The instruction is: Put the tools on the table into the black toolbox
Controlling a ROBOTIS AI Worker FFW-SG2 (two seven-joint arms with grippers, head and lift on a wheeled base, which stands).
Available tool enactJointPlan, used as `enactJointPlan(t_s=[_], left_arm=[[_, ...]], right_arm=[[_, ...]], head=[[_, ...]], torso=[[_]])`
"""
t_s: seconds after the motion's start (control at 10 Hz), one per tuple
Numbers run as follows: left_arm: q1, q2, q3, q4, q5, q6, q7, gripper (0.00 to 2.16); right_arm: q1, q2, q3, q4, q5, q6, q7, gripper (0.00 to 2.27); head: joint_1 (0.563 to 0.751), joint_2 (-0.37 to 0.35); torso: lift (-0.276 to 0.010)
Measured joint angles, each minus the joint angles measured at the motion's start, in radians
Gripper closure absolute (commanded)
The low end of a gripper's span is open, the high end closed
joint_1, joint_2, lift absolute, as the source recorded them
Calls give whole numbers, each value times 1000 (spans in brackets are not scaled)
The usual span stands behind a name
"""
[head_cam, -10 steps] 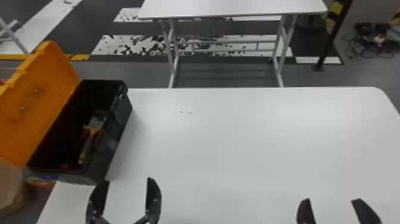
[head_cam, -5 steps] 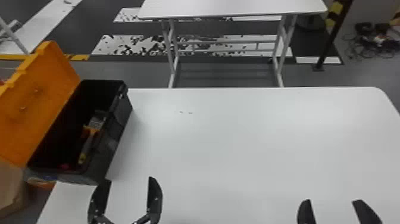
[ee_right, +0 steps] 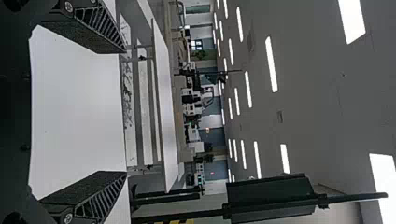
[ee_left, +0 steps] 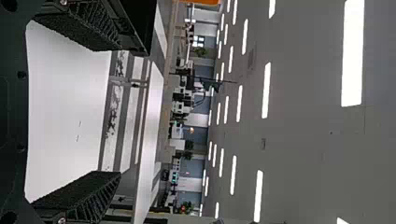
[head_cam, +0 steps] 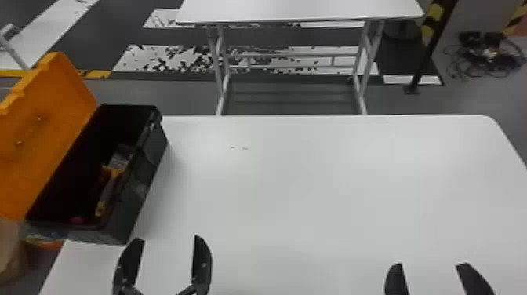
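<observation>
The black toolbox (head_cam: 137, 196) stands at the table's left edge with its orange lid (head_cam: 43, 133) raised. Inside it lie a tool with a yellow and grey handle (head_cam: 105, 198), a grey piece (head_cam: 119, 159) and something red. My left gripper (head_cam: 168, 251) is open over the near left part of the table, just right of the toolbox's near end. In the left wrist view, the left gripper (ee_left: 116, 112) has its fingers wide apart around nothing. At the near right, my right gripper (head_cam: 429, 270) is open, and in its wrist view the right gripper (ee_right: 125, 112) holds nothing.
The white table (head_cam: 313, 188) bears two small dark marks toward its far left. A second white table (head_cam: 298, 10) stands beyond it. Cables (head_cam: 486, 55) lie on the floor at the far right, near a dark post (head_cam: 431, 47). A box sits left of the table, below the lid.
My left gripper has shifted very slightly down in the head view. The right gripper, toolbox and its contents look unchanged.
</observation>
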Motion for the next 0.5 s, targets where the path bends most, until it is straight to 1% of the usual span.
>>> enactJointPlan(t_s=[0.5], left_arm=[[10,2,-9,-1,-1,-3,-1,36]], right_arm=[[1,0,-1,16,-3,-19,0,83]], head=[[695,62]], torso=[[-75]])
